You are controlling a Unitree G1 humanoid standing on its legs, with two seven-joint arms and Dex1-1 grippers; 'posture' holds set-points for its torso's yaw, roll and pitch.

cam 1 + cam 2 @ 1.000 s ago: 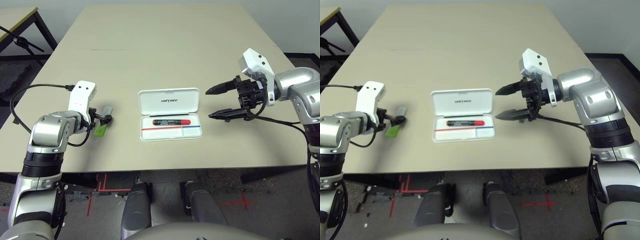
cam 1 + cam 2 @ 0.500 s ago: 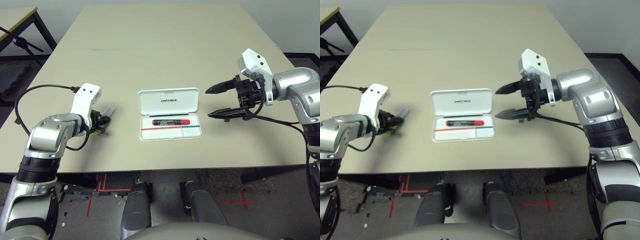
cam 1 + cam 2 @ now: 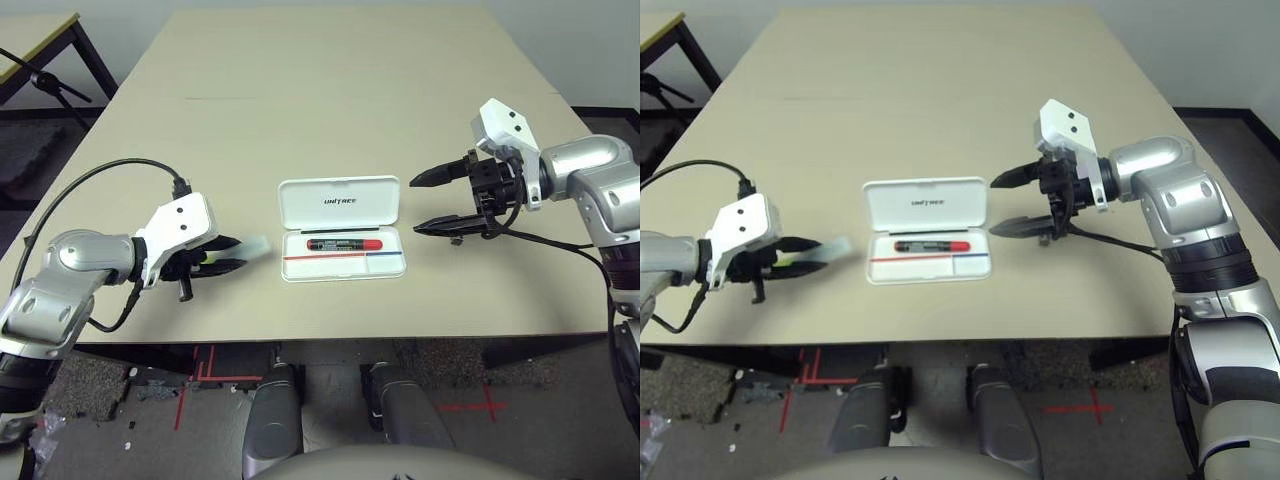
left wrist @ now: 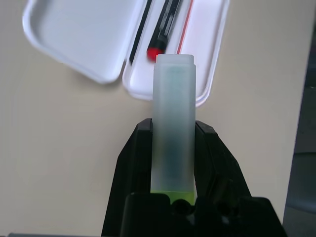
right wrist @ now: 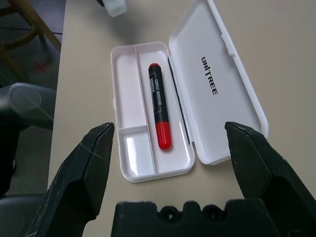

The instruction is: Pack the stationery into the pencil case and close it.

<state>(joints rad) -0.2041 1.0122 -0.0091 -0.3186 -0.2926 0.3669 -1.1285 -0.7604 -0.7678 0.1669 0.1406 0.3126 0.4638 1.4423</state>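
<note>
Left of the open case (image 3: 342,229), the left tool (image 3: 232,254) holds the highlighter (image 4: 173,143); the right tool (image 3: 438,203) stands wide beside it.

White pencil case (image 3: 342,228) lay open on the table, lid flat behind the tray, UNITREE lettering showing, black marker (image 3: 343,243) with red cap lying lengthwise inside, light-green highlighter (image 4: 174,148) with pale cap held off the table, pointing toward the case
</note>
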